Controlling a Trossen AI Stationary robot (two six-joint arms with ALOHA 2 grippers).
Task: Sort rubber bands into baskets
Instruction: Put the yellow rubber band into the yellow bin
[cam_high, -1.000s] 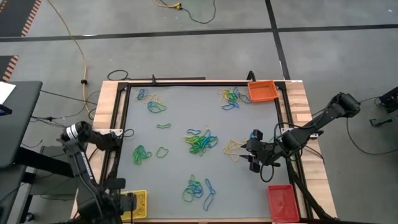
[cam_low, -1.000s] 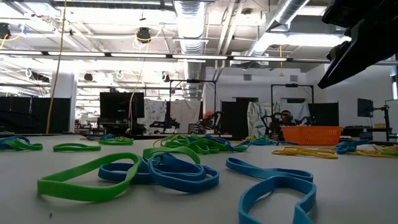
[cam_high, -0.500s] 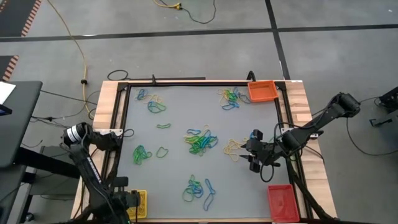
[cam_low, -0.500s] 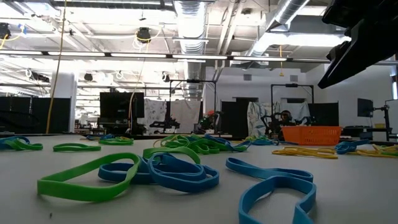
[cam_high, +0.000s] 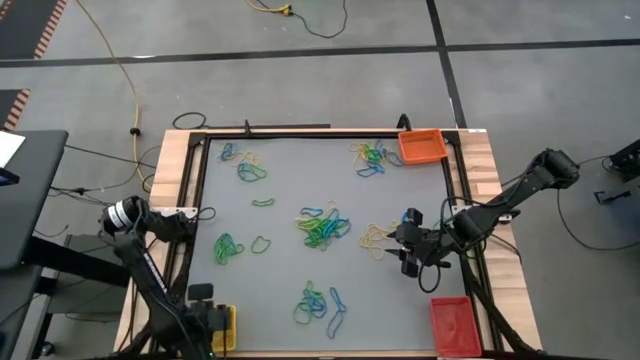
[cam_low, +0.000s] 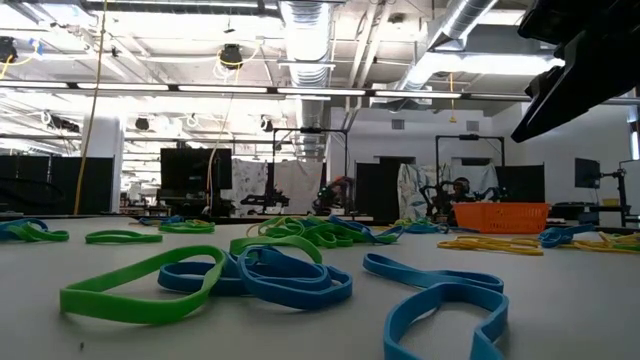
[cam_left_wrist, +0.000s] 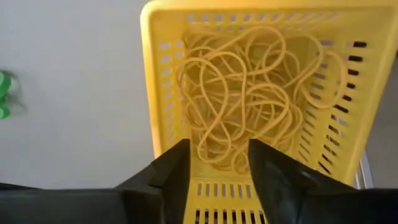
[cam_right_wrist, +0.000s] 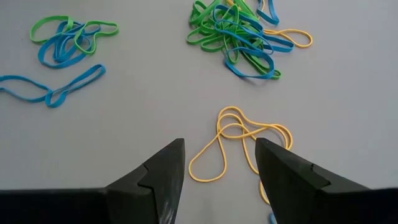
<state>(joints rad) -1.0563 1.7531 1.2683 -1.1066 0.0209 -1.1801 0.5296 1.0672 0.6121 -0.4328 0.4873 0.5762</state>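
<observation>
L end effector (cam_left_wrist: 214, 163) hangs over the yellow slotted plastic basket (cam_left_wrist: 163, 93) at the tabletop's (cam_high: 290, 180) 7 o'clock corner, fingers apart, empty; yellow rubber bands (cam_left_wrist: 245, 93) lie inside. R end effector (cam_right_wrist: 219, 163) at 4 o'clock, fingers apart, above a loose yellow rubber band cluster (cam_right_wrist: 233, 146)

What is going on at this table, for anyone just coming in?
Two robot arms are sorting rubber bands by colour. The left pincer hangs open over the yellow basket, which holds a tangle of yellow bands. The right pincer is open above a yellow band on the table. Green and blue bands lie in clumps. The orange basket and red basket sit along the right side.
</observation>
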